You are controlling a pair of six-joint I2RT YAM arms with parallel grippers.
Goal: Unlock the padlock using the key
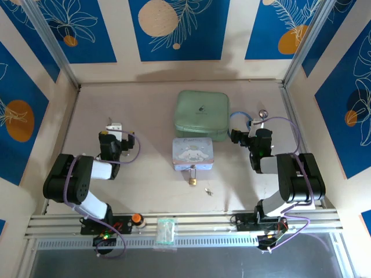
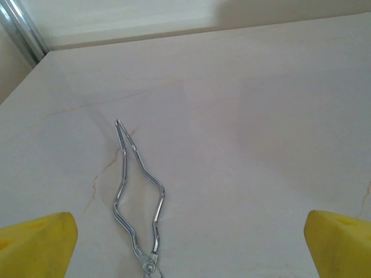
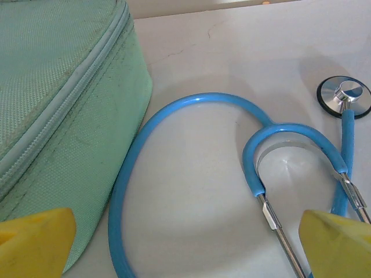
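Observation:
The small brass padlock [image 1: 192, 180] hangs at the front edge of the pastel cartoon tin [image 1: 193, 153], near the table's middle. The tiny silvery key [image 1: 207, 191] lies on the table just right of and below the padlock. My left gripper [image 1: 117, 131] rests far to the left, open, its yellow fingertips [image 2: 36, 242] wide apart with nothing between them. My right gripper [image 1: 248, 128] sits far right beside the green case, also open, yellow fingertips [image 3: 35, 238] spread over bare table and blue tubing. Both grippers are well away from padlock and key.
A green zip case [image 1: 202, 114] lies behind the tin. A blue stethoscope [image 3: 191, 145] curls on the table under my right gripper. Long silver forceps [image 2: 137, 191] lie under my left gripper. A small clear packet [image 1: 166, 230] rests on the front rail.

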